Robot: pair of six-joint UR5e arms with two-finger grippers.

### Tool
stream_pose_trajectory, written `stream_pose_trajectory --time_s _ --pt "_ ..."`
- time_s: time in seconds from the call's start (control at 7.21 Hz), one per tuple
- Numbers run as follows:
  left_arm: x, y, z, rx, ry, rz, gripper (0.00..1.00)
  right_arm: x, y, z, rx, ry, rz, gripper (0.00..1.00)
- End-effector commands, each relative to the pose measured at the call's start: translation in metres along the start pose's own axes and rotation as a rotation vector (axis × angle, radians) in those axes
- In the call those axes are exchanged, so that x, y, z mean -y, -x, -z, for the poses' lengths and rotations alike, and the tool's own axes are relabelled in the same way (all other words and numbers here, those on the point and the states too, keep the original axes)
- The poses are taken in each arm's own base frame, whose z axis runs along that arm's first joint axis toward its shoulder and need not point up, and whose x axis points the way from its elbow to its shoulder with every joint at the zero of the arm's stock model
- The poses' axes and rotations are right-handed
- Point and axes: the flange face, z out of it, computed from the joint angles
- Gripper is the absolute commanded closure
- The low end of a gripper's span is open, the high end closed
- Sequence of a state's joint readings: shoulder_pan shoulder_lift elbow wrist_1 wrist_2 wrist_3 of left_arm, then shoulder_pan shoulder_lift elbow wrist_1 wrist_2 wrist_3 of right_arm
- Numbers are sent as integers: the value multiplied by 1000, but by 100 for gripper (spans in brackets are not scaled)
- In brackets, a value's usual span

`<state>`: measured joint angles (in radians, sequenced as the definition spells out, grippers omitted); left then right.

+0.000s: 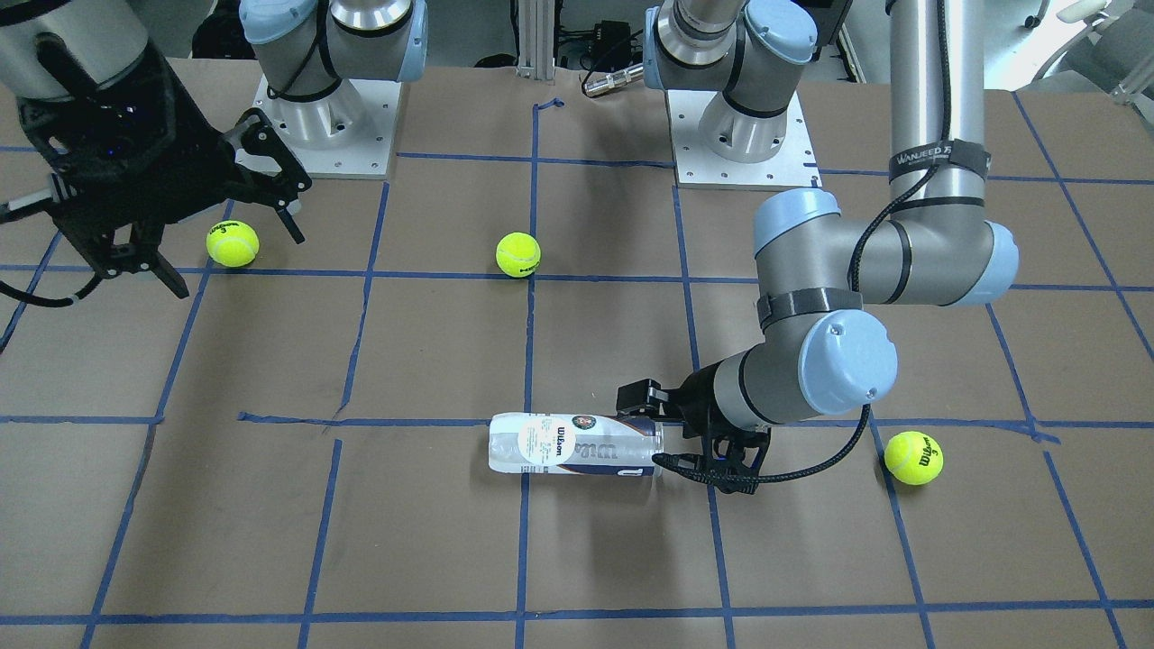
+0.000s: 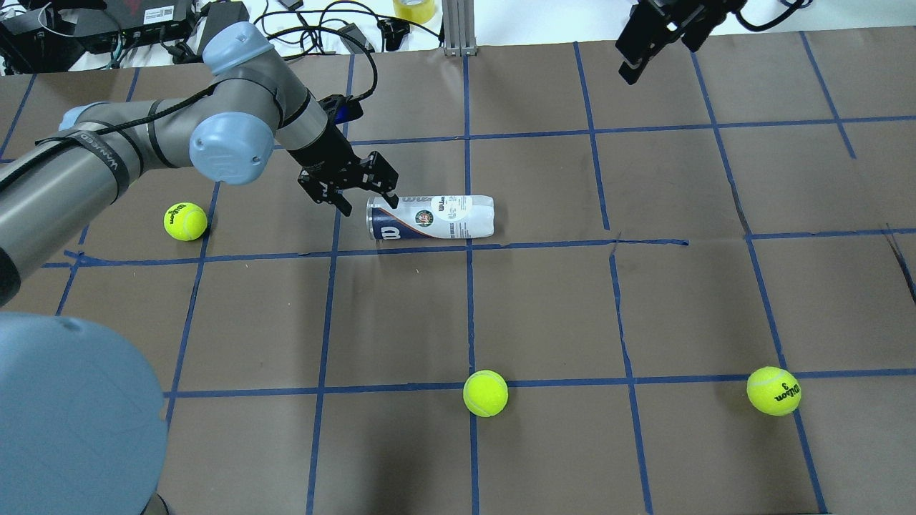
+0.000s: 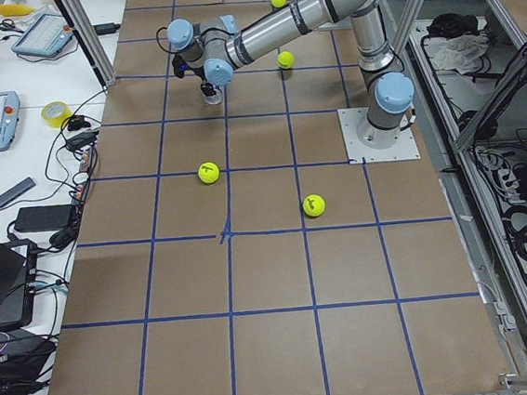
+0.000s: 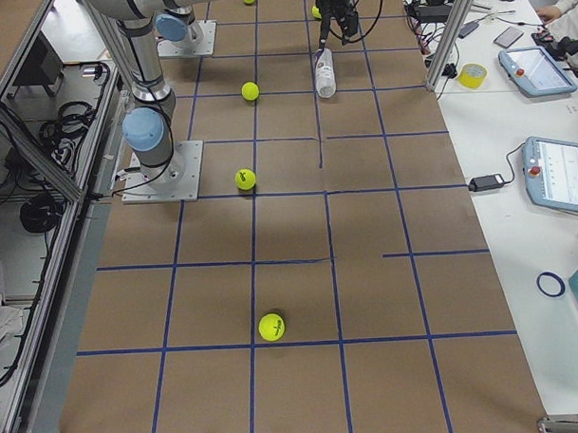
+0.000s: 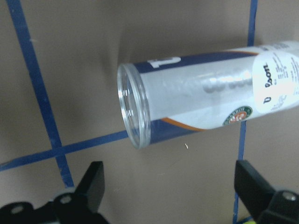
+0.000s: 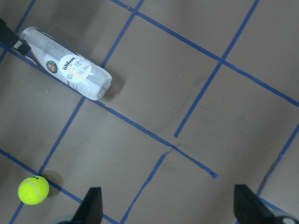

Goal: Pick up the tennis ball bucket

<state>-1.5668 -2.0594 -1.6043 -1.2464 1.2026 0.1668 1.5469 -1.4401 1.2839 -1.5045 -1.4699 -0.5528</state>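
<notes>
The left gripper (image 5: 168, 168) hovers low, its fingers spread apart. Just right of them the tennis ball bucket (image 2: 436, 218) lies on its side on the counter (image 2: 544, 307), rim end toward the fingertips, not between them. Far right, the right gripper (image 6: 170, 207) hangs well apart from it, fingers also apart.

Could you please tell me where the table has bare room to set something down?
The wide stretch between the tennis ball bucket, the middle ball and the right ball is bare. It is crowded at the bucket's open end, where the left pincer sits, with the left ball beyond.
</notes>
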Motion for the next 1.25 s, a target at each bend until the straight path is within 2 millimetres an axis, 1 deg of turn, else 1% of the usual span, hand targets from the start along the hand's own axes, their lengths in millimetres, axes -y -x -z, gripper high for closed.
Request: stream_pose_trajectory --time_s 0.0,0.14,0.28,0.42,0.55,0.69,0.83,0.97,1.11 --pt "7 -1 -16 -94 -15 7 40 -6 6 -2 -30 29 -74 0" --pt "6 -6 -20 -174 -19 19 60 -2 14 -12 12 18 -217 0" --pt "6 -3 -16 -181 -25 33 78 -5 17 -23 29 38 -376 0" --pt "4 2 -3 -183 -43 56 93 -5 18 -27 30 41 -402 0" --pt "2 1 3 -192 -45 81 100 -6 16 -25 9 33 -415 0" --pt "1 -3 8 -213 -50 139 100 -7 16 -23 3 30 -430 0" --pt "1 -4 8 -217 -48 146 100 -13 18 -13 -27 20 -494 0" --pt "4 -1 14 -211 -63 142 84 -23 20 -13 -60 32 -517 0" --pt "9 13 8 -217 -57 162 63 -39 29 -11 -66 33 -570 0"
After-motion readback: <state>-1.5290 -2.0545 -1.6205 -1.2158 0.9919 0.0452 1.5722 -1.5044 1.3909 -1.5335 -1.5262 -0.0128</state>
